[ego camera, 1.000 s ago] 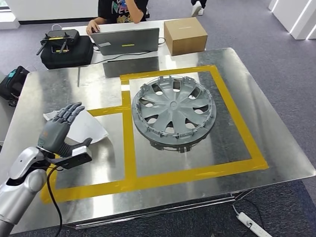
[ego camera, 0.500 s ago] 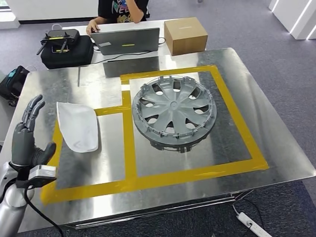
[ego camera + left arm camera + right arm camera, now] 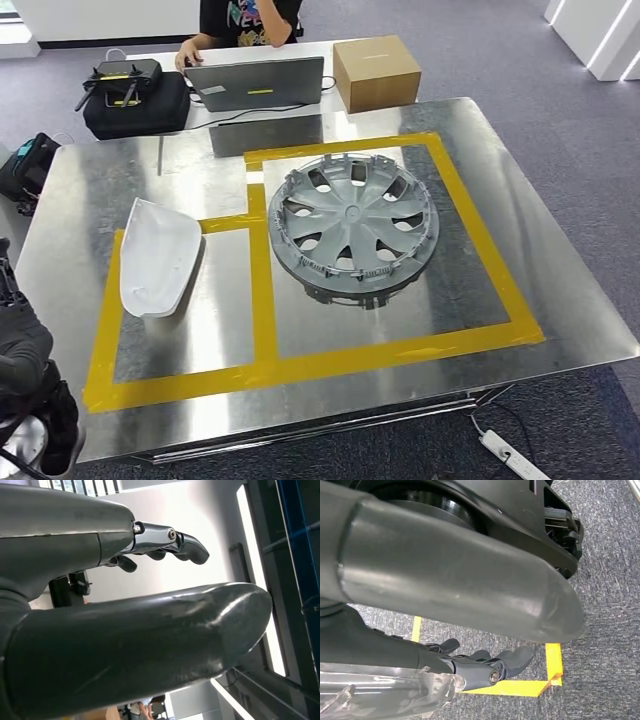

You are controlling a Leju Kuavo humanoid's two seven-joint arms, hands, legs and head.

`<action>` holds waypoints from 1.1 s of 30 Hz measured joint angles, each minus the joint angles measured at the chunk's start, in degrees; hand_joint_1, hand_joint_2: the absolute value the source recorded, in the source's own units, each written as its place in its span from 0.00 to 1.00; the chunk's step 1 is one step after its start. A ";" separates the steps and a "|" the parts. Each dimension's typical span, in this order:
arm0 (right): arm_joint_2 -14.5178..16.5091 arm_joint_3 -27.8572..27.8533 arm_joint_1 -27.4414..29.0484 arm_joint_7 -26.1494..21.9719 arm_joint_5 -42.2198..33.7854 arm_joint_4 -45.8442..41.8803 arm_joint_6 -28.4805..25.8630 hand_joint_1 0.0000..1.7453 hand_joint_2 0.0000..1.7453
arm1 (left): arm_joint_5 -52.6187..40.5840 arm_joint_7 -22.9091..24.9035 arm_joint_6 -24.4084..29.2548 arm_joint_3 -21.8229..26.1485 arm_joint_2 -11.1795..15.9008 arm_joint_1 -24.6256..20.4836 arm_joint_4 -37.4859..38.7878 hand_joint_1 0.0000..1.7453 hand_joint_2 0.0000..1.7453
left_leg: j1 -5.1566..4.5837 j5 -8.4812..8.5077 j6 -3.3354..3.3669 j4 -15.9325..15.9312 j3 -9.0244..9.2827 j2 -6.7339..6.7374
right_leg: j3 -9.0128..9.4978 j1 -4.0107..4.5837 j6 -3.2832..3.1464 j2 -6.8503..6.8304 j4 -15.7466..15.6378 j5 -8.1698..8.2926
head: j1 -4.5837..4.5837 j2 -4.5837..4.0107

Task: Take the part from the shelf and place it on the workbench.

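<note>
The part, a white curved shell (image 3: 155,258), lies on the metal workbench (image 3: 90,180) inside the left yellow-taped box, with nothing touching it. My left hand (image 3: 23,345) is low at the bench's near left corner, well clear of the part. In the left wrist view the left hand (image 3: 143,640) has its fingers together and curled at the tips, holding nothing. My right hand (image 3: 471,590) hangs over grey carpet, its fingers (image 3: 497,667) straight and empty.
A grey wheel cover (image 3: 352,222) fills the right taped box. Behind the bench are a laptop (image 3: 253,82), a cardboard box (image 3: 375,70), a black case (image 3: 136,100) and a seated person (image 3: 245,20). A power strip (image 3: 513,455) lies on the floor.
My left hand has drawn back from over the white part to the bench's near left corner and dropped low. The part now lies uncovered in the left box.
</note>
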 joint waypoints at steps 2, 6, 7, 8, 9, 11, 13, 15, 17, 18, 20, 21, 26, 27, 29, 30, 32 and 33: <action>0.00 -0.01 0.01 -0.03 0.00 0.00 -0.02 0.00 0.00 | 0.22 0.00 -0.74 0.35 -0.55 0.17 -0.29 0.00 0.00 | 0.00 0.00 0.00 0.00 0.01 0.00 | 0.00 0.00 0.00 0.00 0.00 0.00 | -0.01 0.00; -0.01 -0.04 -0.08 -0.85 -0.20 0.00 -0.31 0.00 0.00 | 0.71 0.00 -5.89 1.65 -2.36 0.46 -0.41 0.00 0.00 | -0.03 -0.03 0.09 0.06 0.01 0.00 | 0.02 -0.05 0.08 0.00 -0.04 0.05 | 0.00 0.00; -0.02 -0.08 -0.12 -1.19 -0.38 0.00 -0.40 0.00 0.00 | 0.65 0.00 -6.87 1.90 -2.94 0.63 -0.41 0.00 0.00 | -0.07 -0.07 0.21 0.12 0.00 0.00 | 0.03 -0.13 0.18 0.01 -0.08 0.09 | -0.02 0.00; -0.04 -0.12 -0.17 -1.47 -0.60 0.00 -0.46 0.00 0.00 | 0.50 0.00 -7.54 2.04 -3.54 0.83 -0.40 0.00 0.00 | -0.13 -0.12 0.35 0.18 -0.01 0.00 | 0.04 -0.22 0.29 0.01 -0.12 0.14 | -0.02 0.00; -0.10 -0.16 -0.23 -1.66 -0.88 0.00 -0.50 0.00 0.00 | 0.19 0.00 -7.82 2.09 -4.10 1.02 -0.40 0.00 0.00 | -0.21 -0.17 0.52 0.25 -0.02 0.00 | 0.05 -0.33 0.43 0.02 -0.17 0.19 | -0.02 0.00; -0.24 -0.20 -0.28 -1.81 -1.59 0.00 -0.50 0.00 0.00 | -0.50 0.00 -7.33 1.98 -5.05 1.20 -0.34 0.00 0.00 | -0.42 -0.12 0.85 0.27 -0.03 0.00 | 0.09 -0.52 0.70 0.02 -0.31 0.32 | -0.02 0.00; -0.46 -0.22 -0.26 -1.82 -2.15 0.01 -0.54 0.00 0.00 | -1.41 0.00 -5.91 1.50 -5.72 1.17 -0.15 0.00 0.00 | -0.38 0.47 1.36 -0.22 0.12 0.05 | 0.14 -0.61 1.20 0.04 -0.71 0.63 | -0.04 0.00; -0.83 -0.22 -0.14 -1.67 -2.03 0.05 -0.73 0.00 0.00 | -2.41 0.00 -4.44 0.62 -6.28 1.07 0.26 0.00 0.00 | 0.08 1.44 1.81 -1.24 0.43 0.26 | -0.50 -0.46 1.75 -0.09 0.34 -0.39 | 0.11 0.00; -1.21 -0.20 0.10 -1.74 -1.52 0.13 -1.24 0.00 0.00 | -3.28 0.00 -2.93 -0.31 -6.67 1.09 0.81 0.00 0.00 | 0.44 1.95 2.00 -1.74 0.50 0.50 | -2.87 -0.48 2.21 -0.31 5.92 -3.68 | 0.32 0.00; -1.41 -0.19 0.24 -1.90 -1.32 0.17 -1.52 0.00 0.00 | -3.57 0.00 -2.26 -0.71 -6.75 1.16 1.07 0.00 0.00 | 0.50 2.00 2.01 -1.71 0.42 0.59 | -4.49 -0.60 2.46 -0.37 9.87 -5.46 | 0.36 0.00; -1.86 -0.16 0.47 -2.49 -0.96 0.24 -2.02 0.00 0.00 | -4.09 0.00 -1.14 -1.44 -6.93 1.27 1.60 0.00 0.00 | 0.65 2.02 1.88 -1.60 0.36 0.74 | -6.29 -0.87 2.96 -0.46 14.55 -6.69 | 0.33 0.00; -2.17 -0.15 0.53 -3.05 -0.95 0.26 -2.34 0.00 0.00 | -4.42 0.00 -0.46 -1.77 -6.98 1.29 1.81 0.00 0.00 | 0.81 1.99 1.72 -1.48 0.34 0.75 | -5.64 -1.04 3.22 -0.49 13.60 -5.71 | 0.33 0.00; -4.04 -0.22 0.40 -7.17 -2.72 0.37 -3.38 0.00 0.00 | -4.74 -0.03 3.66 -3.23 -6.81 2.71 1.71 0.00 0.00 | 1.10 1.58 -0.41 -0.03 -0.43 0.67 | 1.60 -1.60 3.38 0.02 -0.09 -0.89 | 0.46 0.00; -4.39 -0.22 0.38 -7.37 -2.72 0.42 -3.38 0.00 0.00 | -4.57 -0.04 4.22 -3.32 -6.73 3.03 1.56 0.00 0.00 | 1.05 1.77 -0.78 0.10 -0.72 0.64 | 1.42 -1.48 2.72 0.13 0.05 -0.87 | 0.43 0.00; -5.03 -0.21 0.42 -7.81 -2.43 0.51 -3.42 0.00 0.00 | -4.09 -0.08 4.90 -3.39 -6.59 3.29 1.47 0.00 0.00 | 1.19 1.68 -1.32 0.25 -1.14 0.62 | 0.71 -1.39 1.59 0.00 0.35 -0.50 | 0.22 0.00; -5.20 -0.21 0.37 -8.09 -2.33 0.54 -3.41 0.00 0.00 | -3.94 -0.08 5.07 -3.39 -6.52 3.30 1.47 0.00 0.00 | 1.23 0.68 -1.47 1.19 -1.67 0.64 | 0.36 -1.36 1.01 -0.06 0.34 -0.22 | 0.23 0.00; -5.39 -0.20 0.15 -8.31 -2.19 0.57 -3.27 0.00 0.00 | -3.74 -0.09 5.19 -3.39 -6.28 3.24 1.47 0.00 0.00 | 1.11 -3.40 -1.51 6.56 -4.07 0.70 | -0.59 -1.22 -0.07 -0.20 0.25 0.51 | 0.14 0.00; -5.42 -0.15 0.06 -8.13 -2.04 0.57 -3.15 0.00 0.00 | -3.73 -0.09 5.18 -3.39 -6.14 3.20 1.47 0.00 0.00 | 0.98 -5.74 -1.44 10.49 -5.70 0.71 | -1.19 -1.06 -0.39 -0.24 0.25 0.90 | 0.10 0.00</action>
